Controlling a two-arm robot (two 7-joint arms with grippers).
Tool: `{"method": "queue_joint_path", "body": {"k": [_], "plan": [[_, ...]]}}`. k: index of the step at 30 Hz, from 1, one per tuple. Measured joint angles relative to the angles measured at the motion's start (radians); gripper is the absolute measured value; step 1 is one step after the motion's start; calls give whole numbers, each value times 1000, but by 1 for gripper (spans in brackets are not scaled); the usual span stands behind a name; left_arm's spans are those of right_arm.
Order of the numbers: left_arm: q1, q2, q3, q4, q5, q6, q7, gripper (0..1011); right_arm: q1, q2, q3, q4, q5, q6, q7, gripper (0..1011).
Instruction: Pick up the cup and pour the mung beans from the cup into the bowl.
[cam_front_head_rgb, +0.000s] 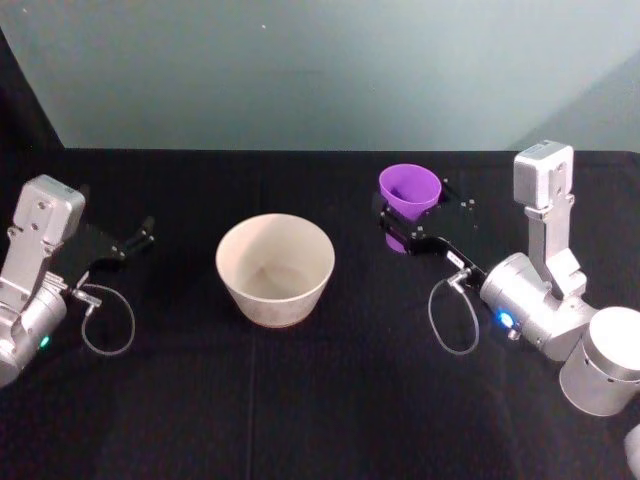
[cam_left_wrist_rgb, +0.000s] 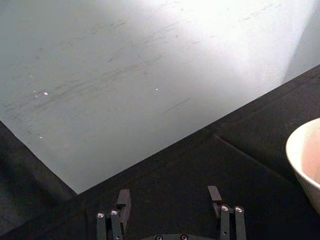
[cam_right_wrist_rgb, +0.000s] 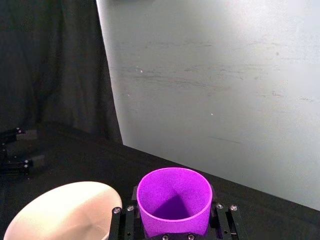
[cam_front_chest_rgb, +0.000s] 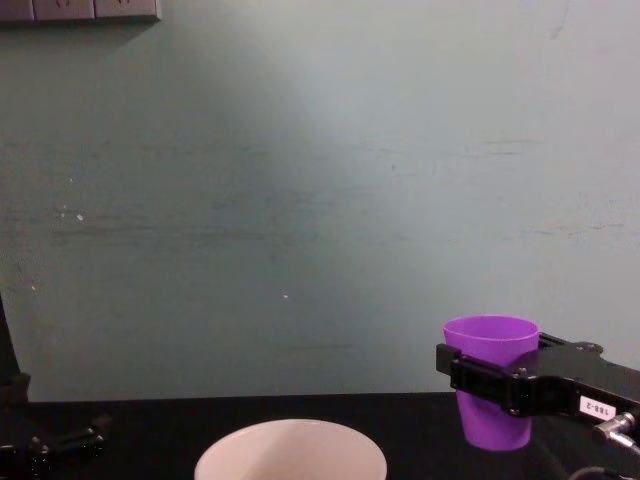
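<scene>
The purple cup (cam_front_head_rgb: 410, 188) stands upright to the right of the cream bowl (cam_front_head_rgb: 275, 268) and a little farther back. My right gripper (cam_front_head_rgb: 404, 236) is shut on the cup, one finger on each side of it. In the right wrist view the cup (cam_right_wrist_rgb: 174, 200) sits between the fingers (cam_right_wrist_rgb: 118, 222), with the bowl (cam_right_wrist_rgb: 65, 212) beside it. The chest view shows the cup (cam_front_chest_rgb: 490, 345) level in the right gripper (cam_front_chest_rgb: 492, 385), its rim higher than the bowl (cam_front_chest_rgb: 290, 452). The mung beans are hidden; the cup's inside looks plain purple. My left gripper (cam_front_head_rgb: 135, 240) rests open at the far left.
A black cloth (cam_front_head_rgb: 320, 400) covers the table, and a pale wall (cam_front_chest_rgb: 300, 200) stands behind its far edge. In the left wrist view the left gripper (cam_left_wrist_rgb: 169, 197) hovers over bare cloth with the bowl's rim (cam_left_wrist_rgb: 302, 155) at one side. Cables loop from both wrists.
</scene>
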Motion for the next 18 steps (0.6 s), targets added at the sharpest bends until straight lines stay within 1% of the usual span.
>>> {"method": "queue_joint_path", "body": {"k": [18], "plan": [[0, 0, 0, 0, 0, 0, 0, 1000, 0, 0, 0, 0, 0, 0, 0, 734]]}}
